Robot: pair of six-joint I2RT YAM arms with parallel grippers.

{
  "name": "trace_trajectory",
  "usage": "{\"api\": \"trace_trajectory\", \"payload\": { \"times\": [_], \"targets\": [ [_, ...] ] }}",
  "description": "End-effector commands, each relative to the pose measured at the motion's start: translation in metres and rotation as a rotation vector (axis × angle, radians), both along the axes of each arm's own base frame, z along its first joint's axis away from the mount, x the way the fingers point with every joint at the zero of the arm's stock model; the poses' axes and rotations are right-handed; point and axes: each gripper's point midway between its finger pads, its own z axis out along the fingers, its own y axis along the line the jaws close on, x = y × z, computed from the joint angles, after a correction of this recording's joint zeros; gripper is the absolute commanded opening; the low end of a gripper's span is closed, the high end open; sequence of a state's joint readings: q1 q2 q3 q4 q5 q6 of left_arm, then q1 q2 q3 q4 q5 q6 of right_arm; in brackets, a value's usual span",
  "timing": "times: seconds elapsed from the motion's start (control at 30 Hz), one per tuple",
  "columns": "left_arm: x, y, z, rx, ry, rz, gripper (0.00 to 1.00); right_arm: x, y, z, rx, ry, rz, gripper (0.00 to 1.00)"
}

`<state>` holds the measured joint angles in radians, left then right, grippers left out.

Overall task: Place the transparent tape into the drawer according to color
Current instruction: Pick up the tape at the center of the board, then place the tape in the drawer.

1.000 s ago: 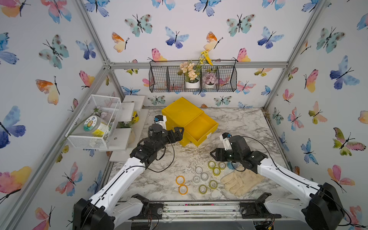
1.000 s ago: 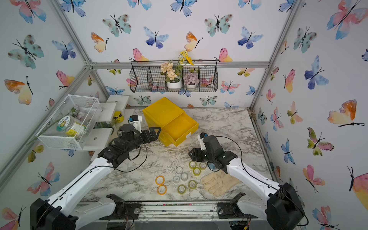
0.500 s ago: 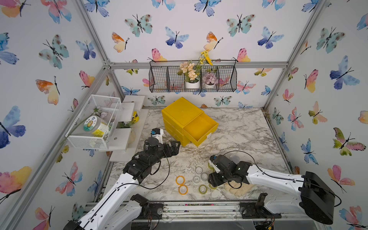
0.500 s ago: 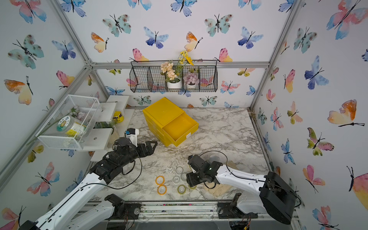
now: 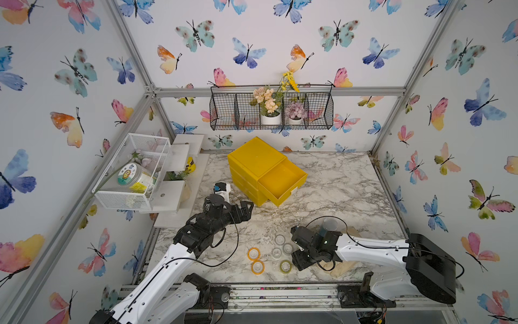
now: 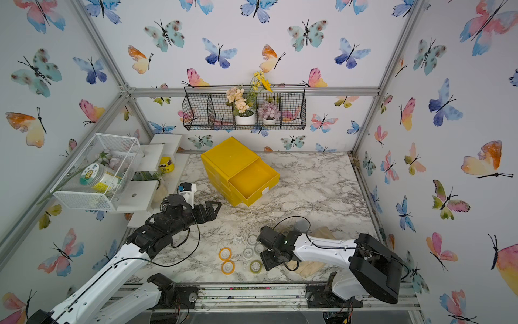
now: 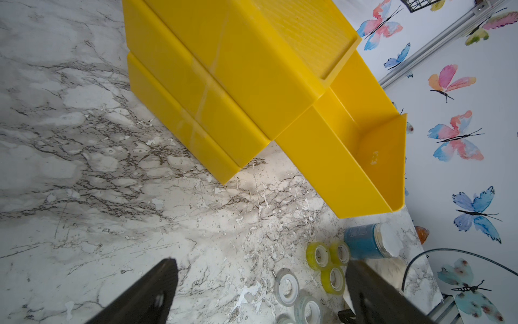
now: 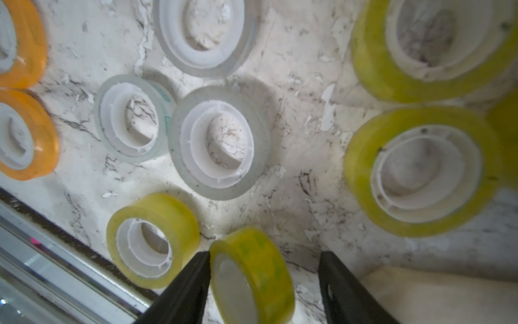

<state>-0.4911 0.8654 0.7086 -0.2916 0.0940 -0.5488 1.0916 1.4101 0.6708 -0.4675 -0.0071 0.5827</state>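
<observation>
The yellow drawer cabinet stands at the back with its top drawer pulled out; no tape shows inside. Transparent tape rolls lie near the front edge: orange, colourless and yellow-green. My right gripper is low over them, open. A yellow-green roll stands tilted on edge between its fingers, against one finger and clear of the other. My left gripper hovers open in front of the cabinet with nothing in it. In the left wrist view more yellow-green rolls lie ahead.
A blue round tin lies beside the yellow-green rolls. A beige glove lies under the right arm. A white mesh box with a jar and white shelves line the left side. A metal rail runs along the front edge.
The right arm has swung forward and come down low over the rolls at the front. The left arm has drawn back from the cabinet towards the front left, still open.
</observation>
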Motion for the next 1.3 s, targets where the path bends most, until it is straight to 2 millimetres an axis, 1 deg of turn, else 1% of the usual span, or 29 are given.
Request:
{"api": "trace_trajectory", "payload": {
  "times": [0.0,0.17,0.43,0.57,0.67,0.73,0.83,0.97,1.07,1.27],
  "targets": [
    [0.003,0.004,-0.005,0.032,0.001,0.019,0.99,0.001,-0.013,-0.007,-0.089,-0.016,0.006,0.62],
    [0.003,0.003,-0.008,0.036,0.010,0.018,0.99,-0.001,-0.010,-0.008,-0.085,-0.009,0.016,0.54],
    [0.004,0.003,-0.011,0.039,0.022,0.019,0.99,0.002,0.000,0.004,-0.024,-0.027,0.029,0.31],
    [0.004,0.002,-0.010,0.034,0.023,0.017,0.99,0.006,0.002,0.015,0.005,-0.061,0.016,0.20],
    [0.004,0.002,-0.011,0.035,0.025,0.015,0.99,0.010,0.007,0.028,0.049,-0.086,0.007,0.09],
    [0.003,0.002,-0.013,0.033,0.031,0.014,0.99,0.013,0.010,0.039,0.071,-0.110,0.004,0.06],
    [0.003,0.002,-0.015,0.035,0.035,0.016,0.99,0.020,0.013,0.056,0.094,-0.152,-0.009,0.05],
    [0.003,0.003,-0.017,0.035,0.041,0.021,0.99,0.032,0.011,0.082,0.107,-0.227,-0.037,0.04],
    [0.002,0.003,-0.019,0.035,0.046,0.023,0.99,0.043,0.008,0.108,0.120,-0.291,-0.059,0.03],
    [0.001,0.003,-0.022,0.030,0.055,0.023,0.99,0.075,0.007,0.177,0.211,-0.433,-0.105,0.03]
  ]
}}
